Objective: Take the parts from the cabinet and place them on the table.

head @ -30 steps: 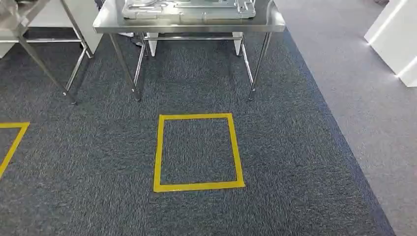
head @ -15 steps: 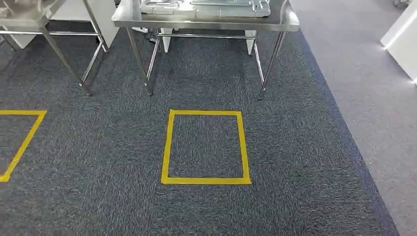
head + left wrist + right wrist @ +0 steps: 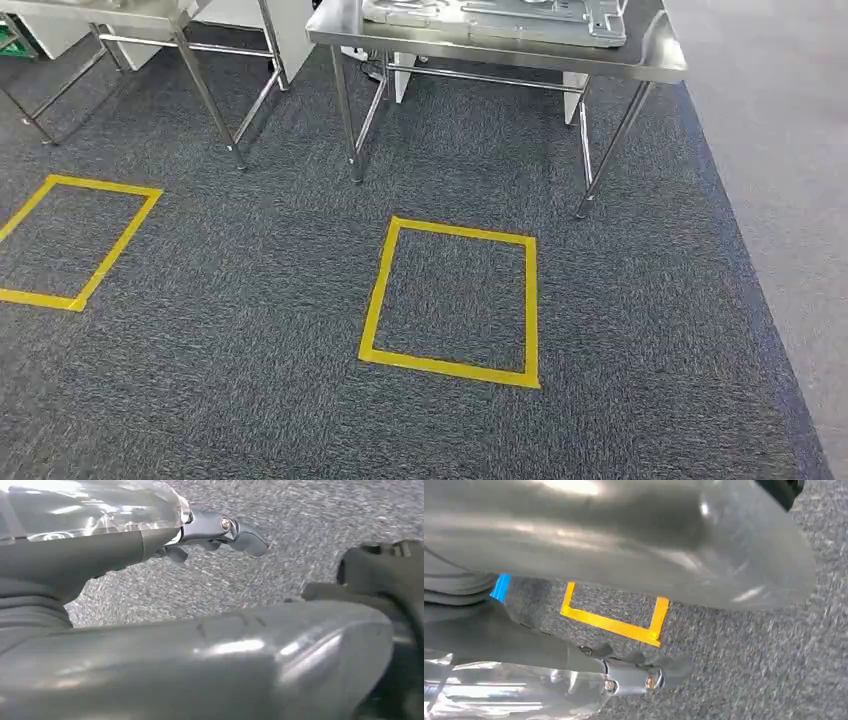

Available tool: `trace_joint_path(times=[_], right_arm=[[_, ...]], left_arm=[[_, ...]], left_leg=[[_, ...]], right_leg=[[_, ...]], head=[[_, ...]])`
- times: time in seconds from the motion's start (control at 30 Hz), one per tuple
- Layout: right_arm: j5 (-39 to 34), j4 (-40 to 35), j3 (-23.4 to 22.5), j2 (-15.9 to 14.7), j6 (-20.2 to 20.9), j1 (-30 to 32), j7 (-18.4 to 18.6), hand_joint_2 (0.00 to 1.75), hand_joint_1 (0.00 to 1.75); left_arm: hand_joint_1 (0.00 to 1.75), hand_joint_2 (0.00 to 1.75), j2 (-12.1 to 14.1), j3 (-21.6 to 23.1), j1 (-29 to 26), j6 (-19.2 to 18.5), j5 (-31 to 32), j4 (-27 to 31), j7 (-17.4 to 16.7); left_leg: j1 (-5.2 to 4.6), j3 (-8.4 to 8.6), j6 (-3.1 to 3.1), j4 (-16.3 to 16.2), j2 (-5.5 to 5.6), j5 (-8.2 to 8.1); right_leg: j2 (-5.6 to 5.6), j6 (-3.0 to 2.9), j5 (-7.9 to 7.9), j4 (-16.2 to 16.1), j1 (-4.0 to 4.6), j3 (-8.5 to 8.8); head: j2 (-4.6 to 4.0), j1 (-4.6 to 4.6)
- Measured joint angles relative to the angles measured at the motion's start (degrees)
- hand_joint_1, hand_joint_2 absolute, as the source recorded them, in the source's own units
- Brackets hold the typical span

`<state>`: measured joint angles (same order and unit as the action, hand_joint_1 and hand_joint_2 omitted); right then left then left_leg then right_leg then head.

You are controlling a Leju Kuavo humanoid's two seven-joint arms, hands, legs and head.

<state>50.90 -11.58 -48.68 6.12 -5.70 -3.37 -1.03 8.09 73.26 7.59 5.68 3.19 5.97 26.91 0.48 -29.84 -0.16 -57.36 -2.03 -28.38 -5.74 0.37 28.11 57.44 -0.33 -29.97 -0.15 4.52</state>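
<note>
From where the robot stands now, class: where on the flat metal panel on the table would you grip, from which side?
The metal panel lies flat on the table, its long edge along the rim facing the robot; probably grip that edge, coming from the front.

The head view looks forward and down from high up at dark carpet (image 3: 250, 330), a yellow tape square (image 3: 452, 300) and a steel table (image 3: 500, 50). Each wrist view sits close behind its hanging hand, facing the same carpet; the right wrist view shares a yellow square (image 3: 614, 622).
</note>
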Motion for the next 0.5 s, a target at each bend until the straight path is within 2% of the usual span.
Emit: trace_joint_path(times=[0.03,0.07,0.1,0.13,0.17,0.2,0.23,0.27,0.3,0.33,0.37,0.4,0.43,0.47,0.5], right_arm=[[0.0,0.0,0.0,0.0,0.0,-0.1,0.0,0.00,0.00],[0.0,0.0,0.0,0.0,0.0,-0.1,0.0,0.00,0.00],[0.0,0.0,0.0,0.0,0.0,-0.1,0.0,0.00,0.00],[0.0,0.0,0.0,0.1,-0.1,0.0,0.0,0.00,0.00],[0.0,0.0,0.0,0.1,-0.1,0.1,0.0,0.00,0.00],[0.0,0.0,0.0,0.1,-0.1,0.2,0.0,0.00,0.00],[0.0,0.0,0.0,0.1,-0.1,0.2,0.0,0.00,0.00],[0.0,0.0,-0.1,0.1,-0.1,0.3,0.0,0.00,0.00],[0.0,0.0,-0.1,0.1,-0.1,0.3,0.0,0.00,0.00],[0.0,0.0,-0.1,0.1,0.0,0.3,0.0,0.00,0.00],[0.0,0.0,-0.1,0.1,0.0,0.3,-0.1,0.00,0.00],[0.0,0.0,-0.1,0.0,0.0,0.5,-0.1,0.00,0.00],[0.0,0.1,-0.2,0.0,0.0,0.5,-0.1,0.00,0.00],[0.0,0.0,-0.3,0.0,0.0,0.3,-0.2,0.00,0.00],[0.0,0.0,-0.3,0.0,0.0,0.2,-0.2,0.00,0.00]], left_arm=[[0.00,0.00,0.0,0.0,-0.1,0.0,0.0,0.0,0.0],[0.00,0.00,0.1,0.0,-0.1,0.0,0.0,0.0,0.0],[0.00,0.00,0.1,0.0,-0.1,0.0,0.0,0.0,0.0],[0.00,0.00,0.1,0.0,0.0,0.0,0.0,0.0,0.0],[0.00,0.00,0.1,0.0,0.1,0.0,0.0,0.0,0.0],[0.00,0.00,0.1,0.0,0.1,0.0,0.0,0.0,0.0],[0.00,0.00,0.1,0.0,0.0,0.0,0.0,0.0,0.0],[0.00,0.00,0.1,0.0,-0.1,0.0,0.0,0.0,0.0],[0.00,0.00,0.1,0.0,-0.1,0.0,0.0,0.0,0.0],[0.00,0.00,0.1,0.0,-0.1,0.0,0.0,0.0,0.0],[0.00,0.00,0.1,0.0,0.0,0.0,0.0,0.0,0.0],[0.00,0.00,0.0,0.0,0.0,0.0,0.0,0.0,0.0],[0.00,0.00,-0.1,0.1,0.3,0.0,0.0,0.0,0.0],[0.00,0.00,0.0,0.1,0.3,0.0,0.0,0.0,0.0],[0.00,0.00,0.0,0.1,0.2,0.0,0.0,0.0,0.0]], left_leg=[[-0.05,-0.15,0.41,0.1,0.49,0.25],[0.28,0.09,1.00,0.4,0.89,0.68],[0.28,-0.22,1.32,0.4,1.32,0.90],[0.28,-0.54,1.58,0.4,1.71,1.10],[0.17,-0.81,1.73,0.4,2.19,1.23],[0.06,-1.03,1.78,0.3,2.73,1.35],[-0.08,-1.18,1.75,0.3,3.46,1.47],[-0.18,-1.21,1.73,0.2,4.16,1.52],[-0.23,-1.18,1.70,0.2,4.96,1.54],[-0.33,-1.09,1.65,0.2,5.79,1.57],[-0.38,-1.00,1.56,0.1,6.48,1.62],[-0.18,-1.21,1.41,0.2,6.97,1.70],[-0.42,-1.54,1.06,-0.1,7.51,1.81],[0.01,-2.08,0.55,-0.1,8.20,2.13],[0.22,-2.31,0.16,0.1,8.95,2.31]], right_leg=[[-0.42,0.31,-0.05,0.0,-0.12,0.03],[0.24,0.78,0.55,0.5,-0.38,-0.14],[2.85,1.06,2.44,2.3,-0.51,-0.83],[4.45,1.16,5.18,6.1,-0.59,-2.55],[5.08,1.24,7.62,10.8,-0.59,-4.58],[5.27,1.24,9.36,15.2,-0.54,-6.50],[5.33,1.14,9.84,18.1,-0.51,-7.78],[5.42,0.93,8.75,17.7,-0.46,-7.55],[5.58,0.65,6.56,14.9,-0.42,-6.14],[6.17,0.23,3.60,9.8,-0.38,-3.70],[7.71,-0.30,0.97,4.5,-0.27,-1.24],[11.35,-0.98,0.83,1.2,-0.36,0.22],[11.96,-1.04,0.62,0.3,-0.41,0.18],[11.03,-0.97,0.78,0.3,-0.18,0.17],[10.66,-1.03,0.79,0.3,0.01,0.11]], head=[[0.00,0.00],[0.00,0.00],[0.00,0.00],[0.00,0.00],[0.00,0.00],[0.00,0.00],[0.00,0.00],[0.00,0.00],[0.00,0.00],[0.00,0.00],[0.00,0.00],[0.00,0.00],[0.00,0.00],[0.00,0.00],[0.00,0.00]])
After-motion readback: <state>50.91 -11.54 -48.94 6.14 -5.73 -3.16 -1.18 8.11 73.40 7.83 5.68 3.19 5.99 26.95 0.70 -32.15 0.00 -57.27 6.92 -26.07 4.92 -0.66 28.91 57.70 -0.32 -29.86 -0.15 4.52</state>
